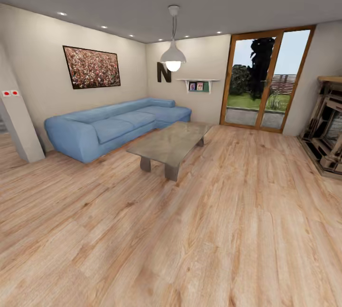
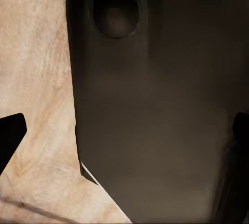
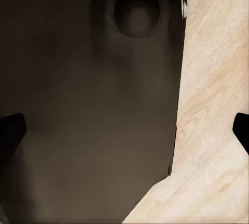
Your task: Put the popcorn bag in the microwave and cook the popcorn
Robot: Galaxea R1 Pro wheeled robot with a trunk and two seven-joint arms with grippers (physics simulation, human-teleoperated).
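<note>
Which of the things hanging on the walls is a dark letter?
The N, on the far wall beside the lamp. The painting on the left wall is a framed speckled picture, and the shelf holds small pictures.

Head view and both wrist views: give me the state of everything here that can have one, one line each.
Pendant lamp: lit.
Glass patio door: appears shut, garden visible through it.
Coffee table: upright, top bare.
Blue sofa: nobody and nothing on it.
Wall shelf: holds small picture frames.
Left gripper: open, fingertips at the frame edges, nothing between.
Right gripper: open, nothing between.
</note>
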